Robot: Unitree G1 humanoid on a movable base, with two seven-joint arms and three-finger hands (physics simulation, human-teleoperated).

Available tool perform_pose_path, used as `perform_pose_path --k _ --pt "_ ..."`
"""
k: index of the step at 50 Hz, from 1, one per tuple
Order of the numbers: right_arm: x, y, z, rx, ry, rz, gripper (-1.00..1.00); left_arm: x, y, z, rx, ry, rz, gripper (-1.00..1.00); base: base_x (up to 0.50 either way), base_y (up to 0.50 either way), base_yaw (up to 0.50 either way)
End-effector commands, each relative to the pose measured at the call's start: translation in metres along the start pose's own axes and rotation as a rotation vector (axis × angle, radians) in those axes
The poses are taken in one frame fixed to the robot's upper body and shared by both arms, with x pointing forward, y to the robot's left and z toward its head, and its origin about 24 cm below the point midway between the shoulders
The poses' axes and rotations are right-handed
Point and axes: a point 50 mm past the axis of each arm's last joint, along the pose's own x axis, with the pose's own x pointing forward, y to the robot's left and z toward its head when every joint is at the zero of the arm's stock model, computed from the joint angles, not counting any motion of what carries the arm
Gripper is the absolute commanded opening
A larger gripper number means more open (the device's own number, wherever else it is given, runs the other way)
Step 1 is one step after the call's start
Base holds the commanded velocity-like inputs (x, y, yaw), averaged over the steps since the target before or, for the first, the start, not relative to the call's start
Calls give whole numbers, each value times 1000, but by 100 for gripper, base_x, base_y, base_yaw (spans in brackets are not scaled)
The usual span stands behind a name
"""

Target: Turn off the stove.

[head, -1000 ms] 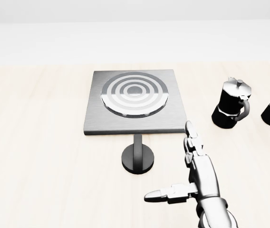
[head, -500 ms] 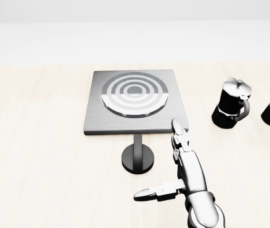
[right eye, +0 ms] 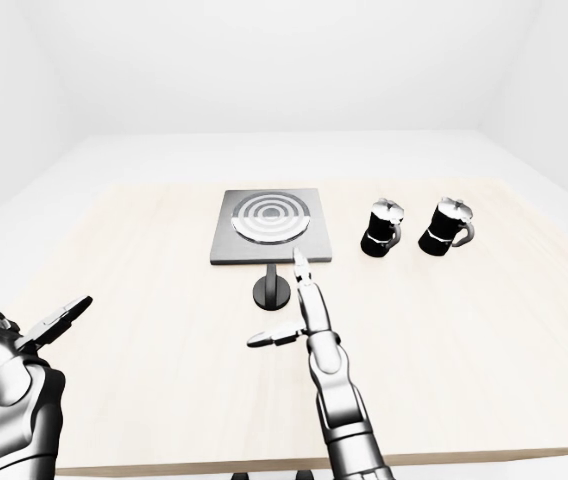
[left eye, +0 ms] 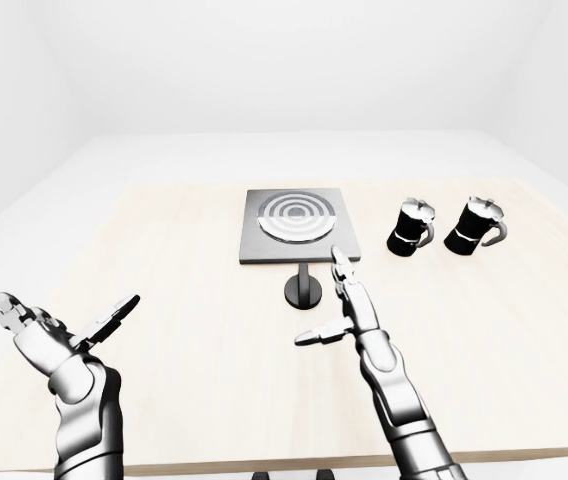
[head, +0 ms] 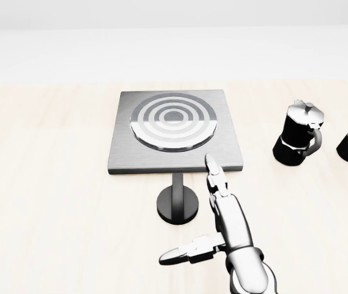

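1. A square grey metal stove (head: pixel 174 131) with a ringed round burner lies flat on the pale wooden table (left eye: pixel 174 300), near the middle of the table's far edge.
2. Its black round knob on a short stem (head: pixel 177 204) sits just on the near side of the plate, touching the table.
3. The right robot hand (head: pixel 214 229) hovers just right of the knob, fingers spread apart, one fingertip (head: pixel 209 160) over the stove's near right corner and the thumb pointing left; it holds nothing.
4. The left robot hand (left eye: pixel 59 325) hangs near the table's near left corner, palm up, fingers apart, gripping nothing.
5. Two black-and-silver moka pots (left eye: pixel 410 226) (left eye: pixel 475 224) stand upright, side by side, toward the far right corner, well apart from the stove.
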Motion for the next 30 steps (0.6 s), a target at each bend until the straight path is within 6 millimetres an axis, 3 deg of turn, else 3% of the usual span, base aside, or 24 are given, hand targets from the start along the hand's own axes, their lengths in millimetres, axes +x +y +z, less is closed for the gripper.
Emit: perform_pose_path --k 1,30 --pt "0 7 -1 -10 3 15 100 1 0 4 -17 -14 10 100 0 0 0" --pt "-2 19 -15 -27 40 40 100 1 0 3 -12 -10 11 100 0 0 0"
